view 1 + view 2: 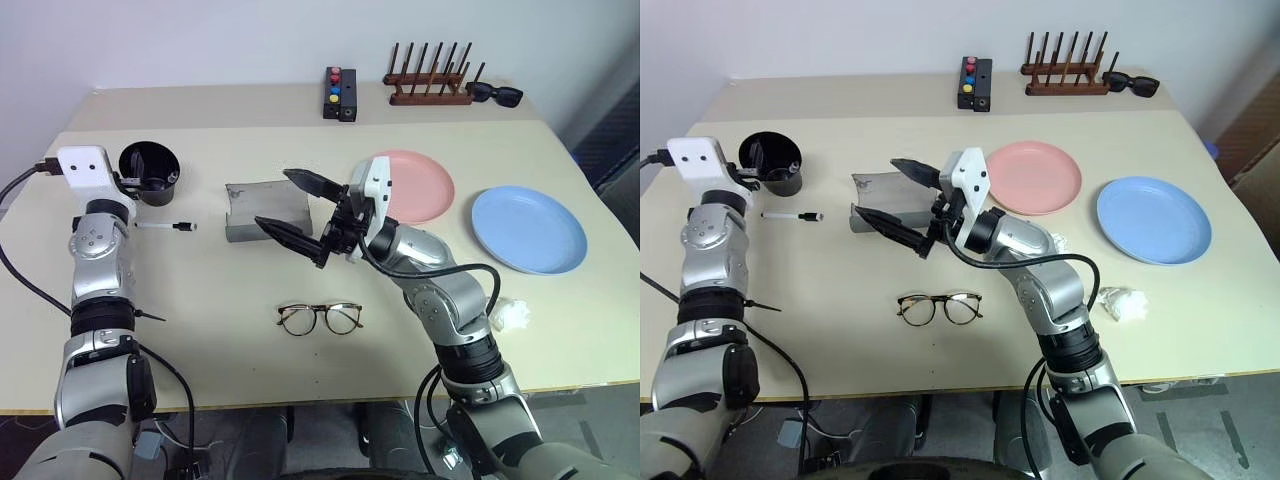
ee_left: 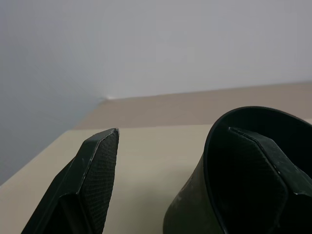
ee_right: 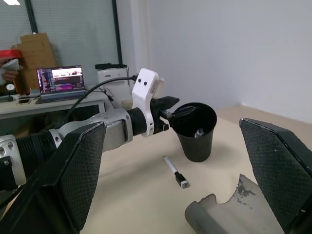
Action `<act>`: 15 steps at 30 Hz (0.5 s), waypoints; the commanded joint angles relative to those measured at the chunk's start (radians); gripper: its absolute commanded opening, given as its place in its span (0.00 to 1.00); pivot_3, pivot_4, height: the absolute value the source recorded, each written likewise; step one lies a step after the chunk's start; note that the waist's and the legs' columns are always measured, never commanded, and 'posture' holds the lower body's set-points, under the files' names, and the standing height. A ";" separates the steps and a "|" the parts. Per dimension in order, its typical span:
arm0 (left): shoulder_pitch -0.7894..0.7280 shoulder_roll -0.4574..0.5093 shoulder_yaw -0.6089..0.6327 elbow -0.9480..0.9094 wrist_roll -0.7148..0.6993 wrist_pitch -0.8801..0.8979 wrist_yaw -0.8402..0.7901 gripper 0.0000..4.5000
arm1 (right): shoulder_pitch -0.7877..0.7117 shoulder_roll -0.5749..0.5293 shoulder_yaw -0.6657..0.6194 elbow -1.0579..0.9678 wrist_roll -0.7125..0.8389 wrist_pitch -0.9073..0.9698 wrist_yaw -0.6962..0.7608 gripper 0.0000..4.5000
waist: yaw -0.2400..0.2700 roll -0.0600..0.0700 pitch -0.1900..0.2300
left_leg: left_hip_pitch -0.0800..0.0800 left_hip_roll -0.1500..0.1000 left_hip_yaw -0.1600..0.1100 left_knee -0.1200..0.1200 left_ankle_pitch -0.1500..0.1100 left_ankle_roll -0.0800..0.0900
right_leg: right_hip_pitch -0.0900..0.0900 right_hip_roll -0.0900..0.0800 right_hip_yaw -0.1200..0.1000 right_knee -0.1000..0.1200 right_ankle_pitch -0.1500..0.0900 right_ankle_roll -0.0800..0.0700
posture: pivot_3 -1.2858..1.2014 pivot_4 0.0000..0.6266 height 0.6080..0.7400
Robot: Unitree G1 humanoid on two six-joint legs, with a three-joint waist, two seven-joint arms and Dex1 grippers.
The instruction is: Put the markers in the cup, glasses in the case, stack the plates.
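One left end effector (image 3: 178,111) finger inside cup (image 3: 197,131)

The two head views looked forward and down over the table (image 1: 300,380), its far edge at the top. The left wrist view sat close against the cup (image 2: 204,204), facing the wall; the right wrist view faced the cup (image 3: 196,131) from farther off, sharing it.

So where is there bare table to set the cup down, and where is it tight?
Free: the front strip left of the glasses, and the stretch between the glasses and the table's front edge. Tight: around the case, where the right hand hovers, and by the cup with the white marker and left hand.
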 commanded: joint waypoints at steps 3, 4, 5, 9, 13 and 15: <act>-0.015 0.021 0.026 -0.006 -0.009 0.014 0.027 0.80 | -0.005 0.008 0.001 -0.042 0.018 -0.001 0.002 1.00 | 0.000 0.000 0.000 | 0.000 0.000 0.000 0.000 0.000 0.000 | 0.000 0.000 0.000 0.000 0.000 0.000 | 0.52 0.24 0.99; -0.015 0.020 0.028 -0.005 -0.011 0.017 0.030 0.80 | -0.004 0.008 0.001 -0.043 0.018 0.000 0.003 1.00 | 0.000 0.000 0.000 | 0.000 0.000 0.000 0.000 0.000 0.000 | 0.000 0.000 0.000 0.000 0.000 0.000 | 0.52 0.24 0.99; -0.016 0.021 0.029 -0.003 -0.012 0.018 0.032 0.80 | -0.004 0.008 0.001 -0.043 0.019 0.001 0.003 1.00 | 0.000 0.000 0.000 | 0.000 0.000 0.000 0.000 0.000 0.000 | 0.000 0.000 0.000 0.000 0.000 0.000 | 0.52 0.24 0.99; -0.026 0.024 0.042 0.004 -0.026 0.027 0.047 0.80 | -0.003 0.007 0.001 -0.045 0.020 0.004 0.003 1.00 | 0.000 0.000 0.000 | 0.000 0.000 0.000 0.000 0.000 0.000 | 0.000 0.000 0.000 0.000 0.000 0.000 | 0.52 0.24 0.99; -0.054 0.027 0.043 0.020 -0.029 0.030 0.052 0.80 | -0.004 0.009 0.002 -0.043 0.020 0.006 0.004 1.00 | 0.000 0.000 0.000 | 0.000 0.000 0.000 0.000 0.000 0.000 | 0.000 0.000 0.000 0.000 0.000 0.000 | 0.52 0.24 0.99; -0.065 0.028 0.040 0.028 -0.028 0.028 0.053 0.80 | -0.004 0.009 0.003 -0.044 0.020 0.007 0.005 1.00 | 0.002 0.000 0.000 | 0.000 0.000 0.000 0.000 0.000 0.000 | 0.000 0.000 0.000 0.000 0.000 0.000 | 0.52 0.24 0.99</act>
